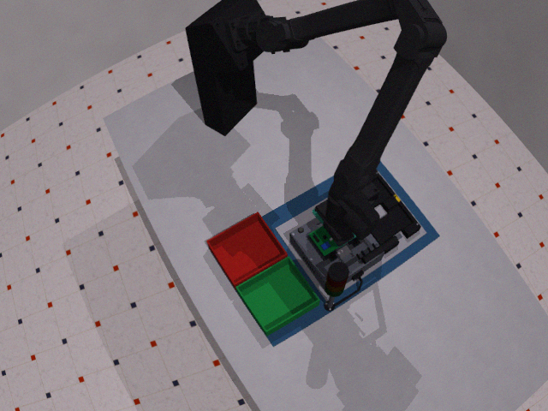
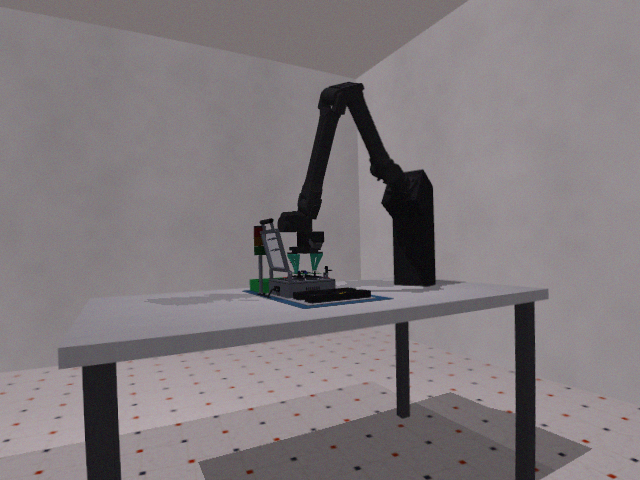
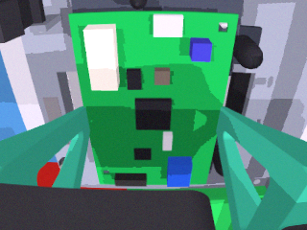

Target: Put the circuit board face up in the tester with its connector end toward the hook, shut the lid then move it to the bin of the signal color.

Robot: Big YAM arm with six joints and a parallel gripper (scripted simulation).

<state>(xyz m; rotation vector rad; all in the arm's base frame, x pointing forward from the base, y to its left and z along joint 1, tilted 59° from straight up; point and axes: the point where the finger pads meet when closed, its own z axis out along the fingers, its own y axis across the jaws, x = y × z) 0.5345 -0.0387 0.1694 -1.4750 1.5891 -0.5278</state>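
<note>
The green circuit board (image 3: 153, 96) fills the wrist view, face up, with its white connector (image 3: 100, 57) at the far left end. My gripper (image 3: 153, 116) is shut on the board, a teal finger on each long edge. In the top view the board (image 1: 324, 242) shows under my wrist, over the grey tester (image 1: 341, 254). In the exterior view my fingers (image 2: 305, 262) stand just above the tester plate (image 2: 305, 284), with the lid (image 2: 275, 250) raised beside them. The signal tower (image 1: 336, 279) looks dark.
The red bin (image 1: 247, 247) and the green bin (image 1: 277, 295) stand side by side left of the tester. The black tray (image 1: 394, 212) lies behind the tester on the blue mat. The arm's dark base box (image 1: 223, 66) stands at the back of the table.
</note>
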